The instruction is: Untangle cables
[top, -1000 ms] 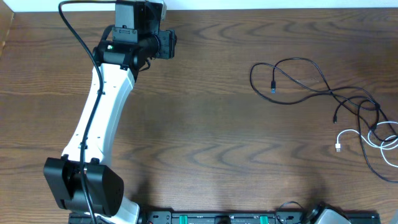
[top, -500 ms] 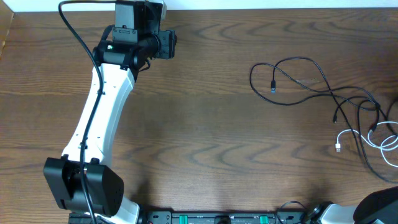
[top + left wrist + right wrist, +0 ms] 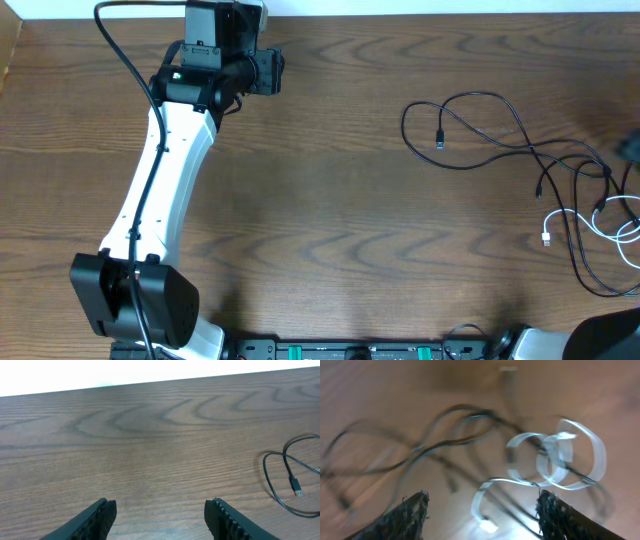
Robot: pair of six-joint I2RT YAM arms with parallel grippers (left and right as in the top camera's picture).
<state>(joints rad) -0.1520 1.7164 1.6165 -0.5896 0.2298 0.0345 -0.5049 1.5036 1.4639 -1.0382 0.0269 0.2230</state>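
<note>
The cables lie tangled at the table's right side. Black cables (image 3: pixel 480 135) loop out to the left, ending in a small plug (image 3: pixel 439 139), and a white cable (image 3: pixel 598 222) coils among them near the right edge. My right gripper (image 3: pixel 482 507) hovers open above this tangle, nothing between its fingers; the view is blurred, with white loops (image 3: pixel 555 457) and black strands (image 3: pixel 445 440) below. In the overhead view only a dark blur (image 3: pixel 630 150) of it shows. My left gripper (image 3: pixel 160 507) stands open and empty at the far left (image 3: pixel 270 72), with one black loop (image 3: pixel 280 502) off to its right.
The wooden table (image 3: pixel 350 200) has its back edge against a white wall (image 3: pixel 450 6). My left arm (image 3: pixel 160 190) stretches from its base (image 3: pixel 130 300) at the front left. A black rail (image 3: pixel 370 350) runs along the front edge.
My right gripper has opened from shut. The right arm has swung in over the tangle, showing at the bottom right corner and right edge. The left arm has not moved.
</note>
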